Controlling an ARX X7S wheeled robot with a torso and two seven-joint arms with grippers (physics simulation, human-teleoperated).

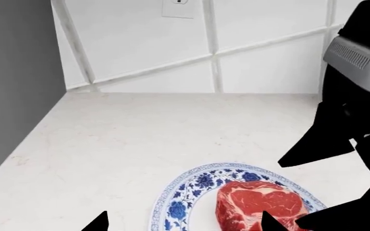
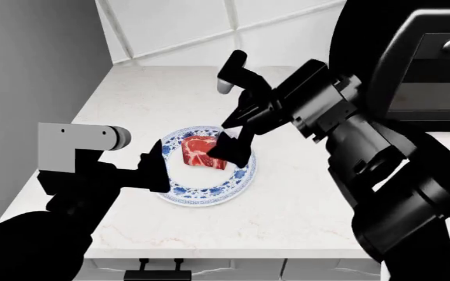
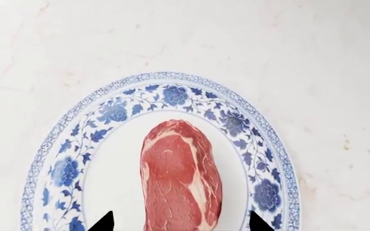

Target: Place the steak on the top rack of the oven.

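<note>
Red steak (image 3: 179,178) sits on the patterned plate (image 3: 262,144), nothing lifted yet; my right gripper (image 2: 229,149) hangs spread above it, left gripper (image 2: 153,167) waits open beside. Oven trip remains.

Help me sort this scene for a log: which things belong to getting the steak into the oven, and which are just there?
Job:
steak
right gripper, open, fingertips either side of the steak
left gripper, at the plate's edge
small black oven

Just there:
plate under the steak
counter
wall outlet
</note>
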